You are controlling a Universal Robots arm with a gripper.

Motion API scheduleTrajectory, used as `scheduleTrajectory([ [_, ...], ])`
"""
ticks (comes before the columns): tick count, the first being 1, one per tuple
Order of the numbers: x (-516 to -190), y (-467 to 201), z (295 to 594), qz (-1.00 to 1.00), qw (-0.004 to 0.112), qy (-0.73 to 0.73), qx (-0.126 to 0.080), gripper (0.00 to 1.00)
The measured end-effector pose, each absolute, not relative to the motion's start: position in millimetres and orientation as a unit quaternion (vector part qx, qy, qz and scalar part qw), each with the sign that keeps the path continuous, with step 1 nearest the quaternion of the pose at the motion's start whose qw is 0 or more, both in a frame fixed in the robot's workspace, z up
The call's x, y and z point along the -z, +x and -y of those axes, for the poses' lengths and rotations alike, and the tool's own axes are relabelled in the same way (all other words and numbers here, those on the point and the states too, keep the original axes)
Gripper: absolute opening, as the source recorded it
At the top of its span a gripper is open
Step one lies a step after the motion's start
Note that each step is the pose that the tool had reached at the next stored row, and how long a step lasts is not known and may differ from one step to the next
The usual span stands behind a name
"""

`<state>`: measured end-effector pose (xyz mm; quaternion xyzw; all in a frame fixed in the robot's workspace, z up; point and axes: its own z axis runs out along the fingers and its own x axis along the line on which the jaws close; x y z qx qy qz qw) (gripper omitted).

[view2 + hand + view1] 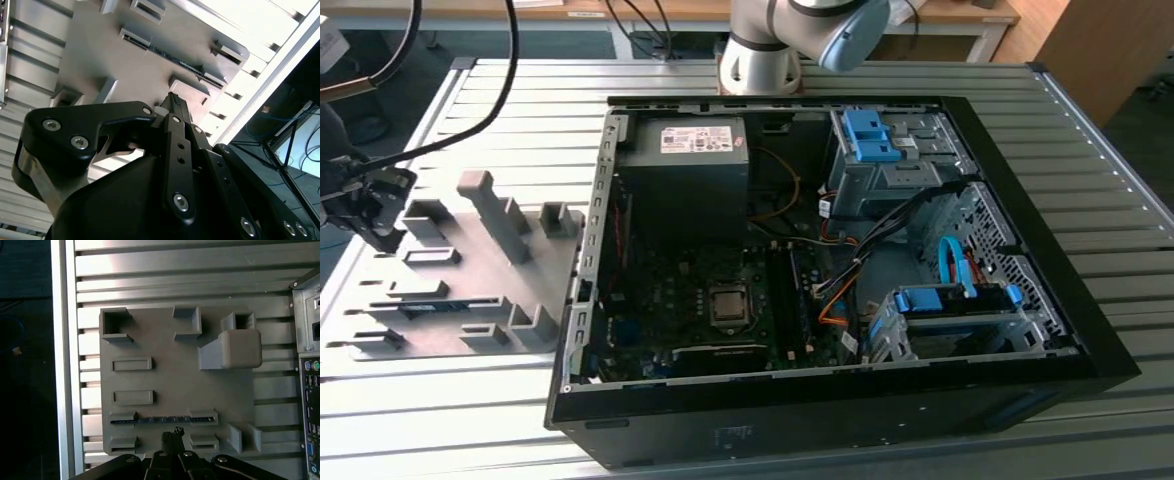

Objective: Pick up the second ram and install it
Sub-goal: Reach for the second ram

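dark blue-green second ram point(162, 419) lies between grey holder blocks point(122, 417); the gripper point(172, 434) hangs near it, tips together, holding nothing; best to centre on the board's middle and grip its faces squarely.

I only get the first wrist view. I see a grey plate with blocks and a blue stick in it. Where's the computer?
Observer: The computer case lies open side up, on the exterior view's right of the grey plate.
Operator: What's inside?
Observer: A motherboard faces up in the half nearer the plate.
Operator: Where does the arm stand?
Observer: Its base stands at the exterior view's top, beyond the case; the gripper hangs over the plate that holds the second ram.
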<state>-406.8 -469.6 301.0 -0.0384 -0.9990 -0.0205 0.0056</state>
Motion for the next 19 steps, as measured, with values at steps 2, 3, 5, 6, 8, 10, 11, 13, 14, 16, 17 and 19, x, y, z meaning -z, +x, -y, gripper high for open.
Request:
scheduleTrajectory([
  [2, -300, -408, 470, 0.999, 0.006, -0.038, 0.02, 0.1],
  [3, -298, -408, 470, 0.999, 0.005, -0.038, 0.02, 0.1],
  [5, -295, -408, 470, 0.999, 0.006, -0.038, 0.02, 0.1],
  [6, -293, -408, 470, 0.999, 0.005, -0.038, 0.02, 0.1],
  [8, -289, -408, 470, 0.999, 0.005, -0.038, 0.02, 0.1],
  [10, -286, -408, 470, 0.999, 0.006, -0.038, 0.02, 0.1],
  [11, -284, -408, 470, 0.999, 0.005, -0.038, 0.02, 0.1],
  [13, -281, -408, 470, 0.999, 0.006, -0.038, 0.02, 0.1],
  [14, -279, -408, 470, 0.999, 0.006, -0.038, 0.02, 0.1],
  [16, -277, -408, 470, 0.999, 0.006, -0.038, 0.02, 0.1],
  [17, -275, -408, 470, 0.999, 0.006, -0.038, 0.02, 0.1],
  [19, -272, -408, 470, 0.999, 0.006, -0.038, 0.02, 0.1],
])
